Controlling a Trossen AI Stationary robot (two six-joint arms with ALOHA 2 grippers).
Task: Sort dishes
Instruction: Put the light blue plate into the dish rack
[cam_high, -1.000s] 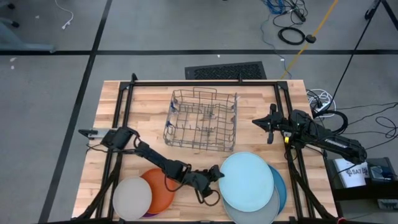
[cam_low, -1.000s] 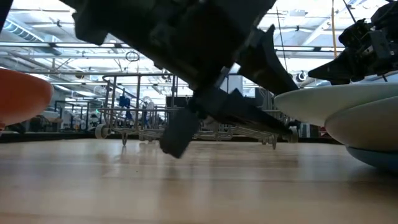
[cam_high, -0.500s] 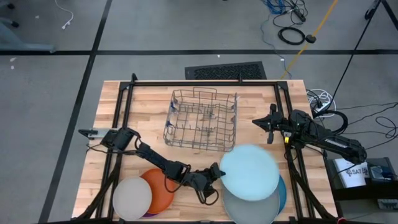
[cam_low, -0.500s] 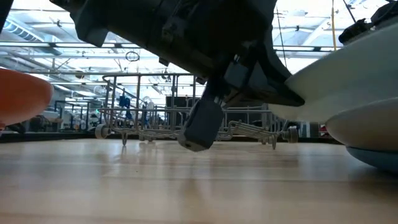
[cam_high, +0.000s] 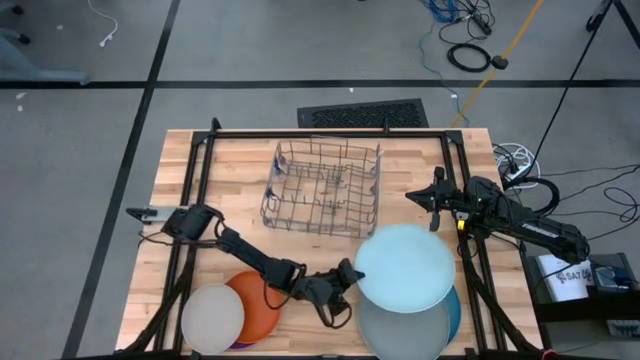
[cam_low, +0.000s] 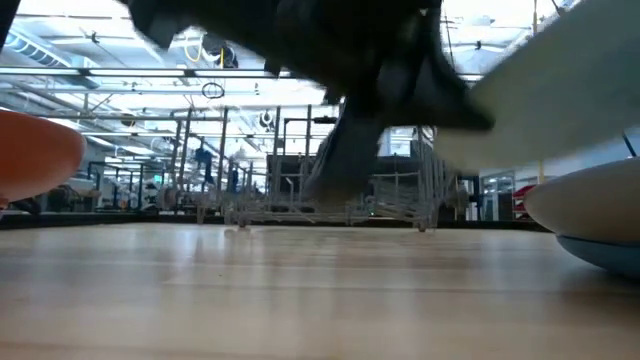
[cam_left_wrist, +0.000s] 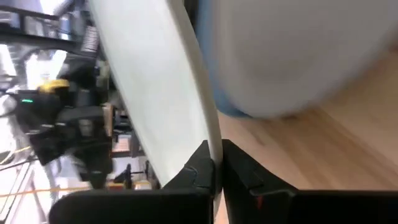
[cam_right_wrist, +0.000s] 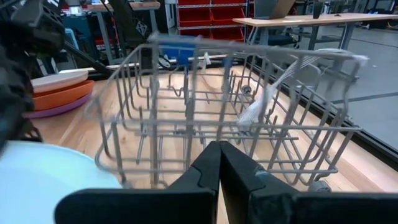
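My left gripper (cam_high: 349, 277) is shut on the large light blue plate (cam_high: 405, 268), which is held up over the pale grey plate (cam_high: 400, 330) and the darker blue plate (cam_high: 455, 312) stacked at the near right. In the low view the light blue plate (cam_low: 560, 90) slants above the grey one (cam_low: 590, 200). An off-white plate (cam_high: 212, 318) lies on an orange plate (cam_high: 262, 300) and a purple one (cam_high: 240, 343) at the near left. My right gripper (cam_high: 434, 203) is shut and empty, right of the wire dish rack (cam_high: 322, 188). My left gripper pinches the light blue plate's rim (cam_left_wrist: 213, 140) between its two fingers (cam_left_wrist: 198, 172), at the plate's left edge. The fingers come level from the table's left. The plate is lifted clear of the stack and tilted, its right side higher in the low view.
The grey wire dish rack stands at the table's far middle, its near right corner close to the lifted plate's far edge. A black frame (cam_high: 320, 132) runs round the tabletop. Bare wood lies between the two stacks and left of the rack.
My left gripper has raised the light blue plate off the right stack. The plate has come up clear, tilted, and swung toward the far edge and the rack, uncovering the grey plate. The rack has shifted a little toward the far edge.
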